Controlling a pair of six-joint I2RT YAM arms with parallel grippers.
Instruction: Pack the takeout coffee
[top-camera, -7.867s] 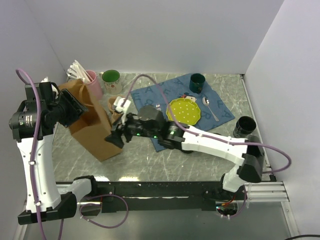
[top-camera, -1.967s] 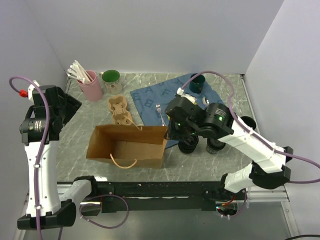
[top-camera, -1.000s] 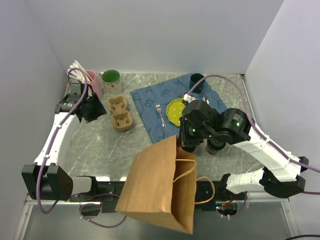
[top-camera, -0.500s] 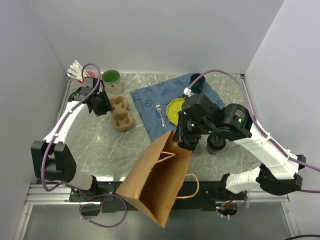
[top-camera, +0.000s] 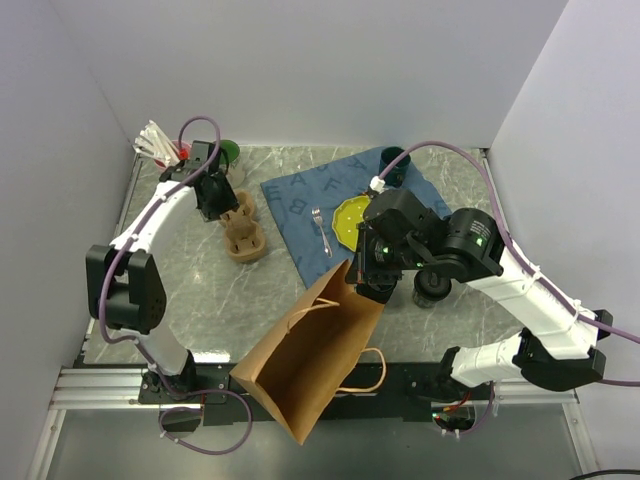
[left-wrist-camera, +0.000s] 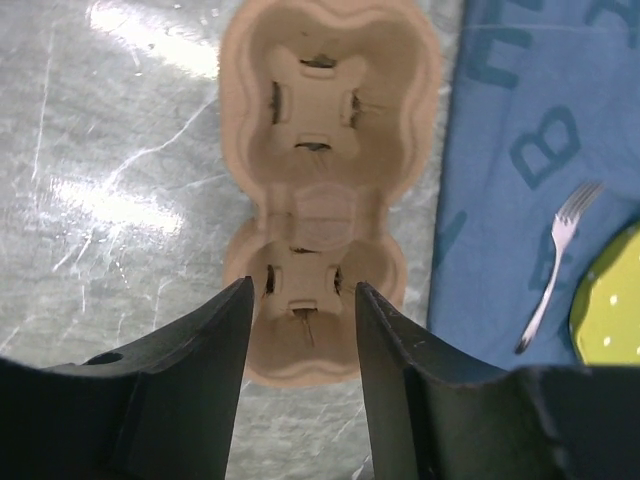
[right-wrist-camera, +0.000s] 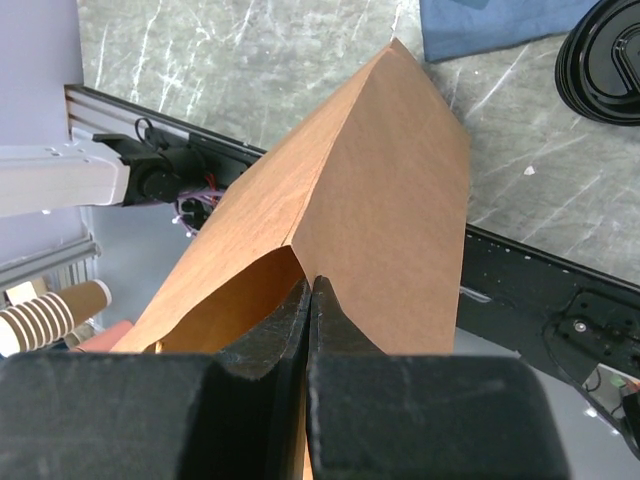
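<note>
Takeout coffee cup (top-camera: 432, 289) stands on the table (top-camera: 250, 290), right of the right gripper (top-camera: 362, 284), which is now pinched on the paper bag (top-camera: 310, 365), hanging past the near edge. Fingers apart, the left gripper (left-wrist-camera: 300, 292) has shifted right over the cup carrier (left-wrist-camera: 325, 215).

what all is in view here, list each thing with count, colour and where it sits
takeout coffee cup: one, black, on the table under the right arm; striped paper ones show beyond the table's near edge
paper bag: one, brown, held tilted over the table's near edge
cup carrier: one, tan, empty, left of the cloth
cloth: one, blue with letters, far centre
plate: one, yellow-green, on the cloth
fork: one, silver, on the cloth
mug: one, dark green, far end of the cloth
green cup: one, partly behind the left arm
white sticks: a bundle, far left corner
table: one, grey marble
left gripper: open, above the carrier
right gripper: shut on the bag's edge
</note>
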